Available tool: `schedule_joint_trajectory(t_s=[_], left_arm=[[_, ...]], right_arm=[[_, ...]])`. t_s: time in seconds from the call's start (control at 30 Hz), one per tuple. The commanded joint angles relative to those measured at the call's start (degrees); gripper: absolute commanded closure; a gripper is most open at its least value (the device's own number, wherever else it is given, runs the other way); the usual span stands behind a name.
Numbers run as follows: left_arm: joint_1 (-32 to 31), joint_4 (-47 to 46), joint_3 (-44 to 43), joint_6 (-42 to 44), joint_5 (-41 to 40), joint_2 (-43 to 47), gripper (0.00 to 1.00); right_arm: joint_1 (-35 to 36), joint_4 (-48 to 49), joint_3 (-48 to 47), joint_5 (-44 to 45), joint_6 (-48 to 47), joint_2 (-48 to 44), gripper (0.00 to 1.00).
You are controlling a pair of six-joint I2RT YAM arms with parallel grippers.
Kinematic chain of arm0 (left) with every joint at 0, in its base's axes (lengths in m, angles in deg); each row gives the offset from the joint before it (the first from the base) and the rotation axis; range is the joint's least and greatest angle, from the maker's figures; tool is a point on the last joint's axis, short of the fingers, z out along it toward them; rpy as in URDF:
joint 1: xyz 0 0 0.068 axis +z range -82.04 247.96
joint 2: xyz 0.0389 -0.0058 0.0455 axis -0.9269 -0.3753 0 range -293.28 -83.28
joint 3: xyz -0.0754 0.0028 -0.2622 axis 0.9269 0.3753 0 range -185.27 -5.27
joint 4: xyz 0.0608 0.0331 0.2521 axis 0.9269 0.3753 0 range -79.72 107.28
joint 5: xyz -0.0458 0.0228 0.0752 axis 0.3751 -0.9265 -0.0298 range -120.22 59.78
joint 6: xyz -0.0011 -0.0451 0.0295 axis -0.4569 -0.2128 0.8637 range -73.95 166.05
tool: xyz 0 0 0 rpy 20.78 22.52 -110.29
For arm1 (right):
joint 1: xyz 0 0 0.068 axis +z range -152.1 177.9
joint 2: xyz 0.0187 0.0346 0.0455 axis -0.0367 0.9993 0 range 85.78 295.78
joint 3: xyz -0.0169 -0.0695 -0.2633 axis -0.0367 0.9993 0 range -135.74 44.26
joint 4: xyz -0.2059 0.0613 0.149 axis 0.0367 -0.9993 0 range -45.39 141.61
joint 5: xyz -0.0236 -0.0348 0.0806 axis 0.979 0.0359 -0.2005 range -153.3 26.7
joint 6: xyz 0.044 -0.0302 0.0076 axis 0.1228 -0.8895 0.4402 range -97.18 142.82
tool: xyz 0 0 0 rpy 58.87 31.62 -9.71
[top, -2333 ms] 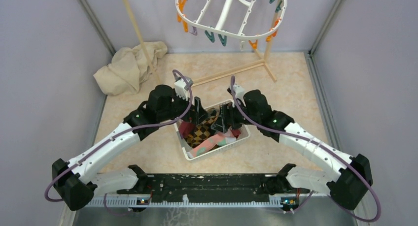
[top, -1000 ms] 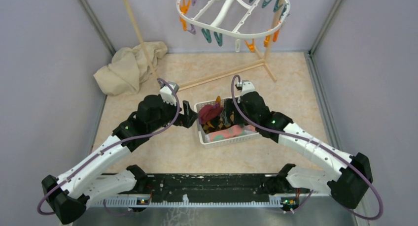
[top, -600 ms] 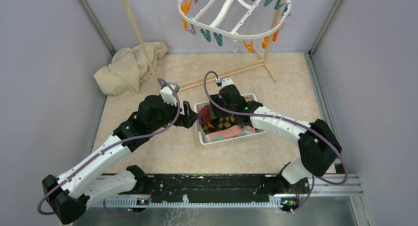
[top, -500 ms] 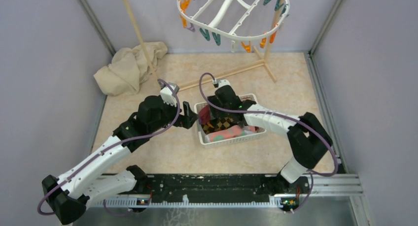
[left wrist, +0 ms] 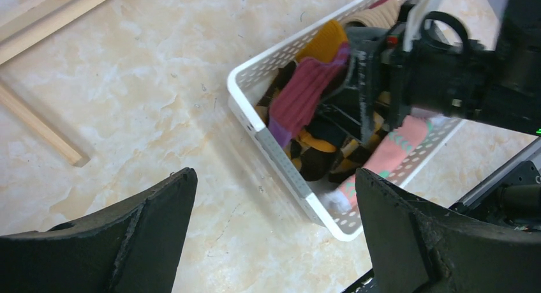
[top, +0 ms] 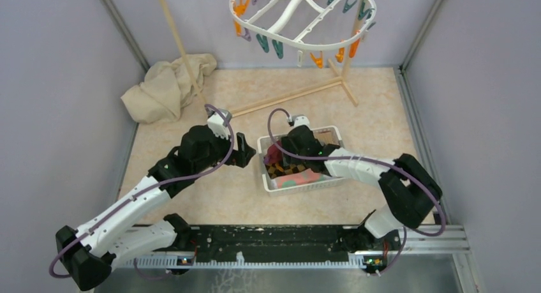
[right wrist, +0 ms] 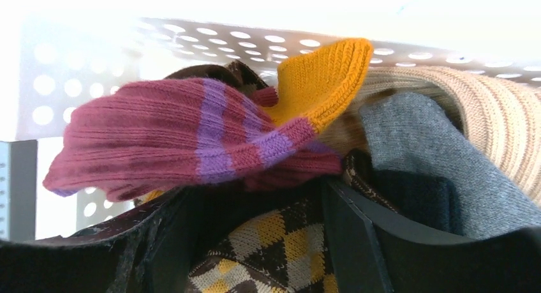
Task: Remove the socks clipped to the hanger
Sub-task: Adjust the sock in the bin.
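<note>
Shifted a little rightward since half a second ago, the white mesh basket (top: 263,168) now sits with the right arm folded more tightly behind it, and the hanger (top: 295,9) has swung slightly. All the socks (top: 290,172) visible lie heaped inside the basket. On top at its left end is a maroon sock (right wrist: 159,146) with purple stripes; its long axis runs from the basket's far rim towards its left wall, orange toe (right wrist: 325,76) pointing at the far rim. A brown-yellow argyle sock (right wrist: 268,255) lies under it, and a pink sock (left wrist: 395,146) stretches along the basket's near wall. The right gripper (right wrist: 252,207) is sunk into the basket's left end, jaws partly apart around the argyle fabric; whether they pinch it I cannot tell. The left gripper (left wrist: 274,178) hangs just left of the basket, jaws spread wide with nothing between them. Well beyond the basket's far side the hanger is tilted, its long axis running left to right, teal and orange pegs (top: 263,43) dangling.
</note>
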Motion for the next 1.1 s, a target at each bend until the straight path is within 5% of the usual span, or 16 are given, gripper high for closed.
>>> schedule_joint_trajectory(t_s=[0.0, 0.27, 0.47, 0.9, 1.07], left_arm=[[0.1, -1.11, -1.1, 0.15, -0.6, -0.58, 0.01], [0.18, -1.08, -2.03, 0.67, -0.73, -1.19, 0.01], [0.58, -1.25, -2.38, 2.82, -2.95, -1.54, 0.01], [10.91, 0.29, -4.96, 8.73, 0.38, 0.29, 0.01], [11.62, -0.26, -8.89, 12.0, -4.06, 2.29, 0.01]], right_arm=[[0.38, -7.46, 1.76, 0.07, -0.63, -9.99, 0.33], [0.42, -10.46, -4.95, -2.05, -2.37, -20.44, 0.31], [0.38, -5.45, -2.59, -2.57, -2.5, -17.86, 0.28], [0.4, -7.4, -2.82, -1.51, -6.72, -26.91, 0.17], [-2.58, -10.77, -5.63, 3.88, -10.25, -33.14, 0.02]])
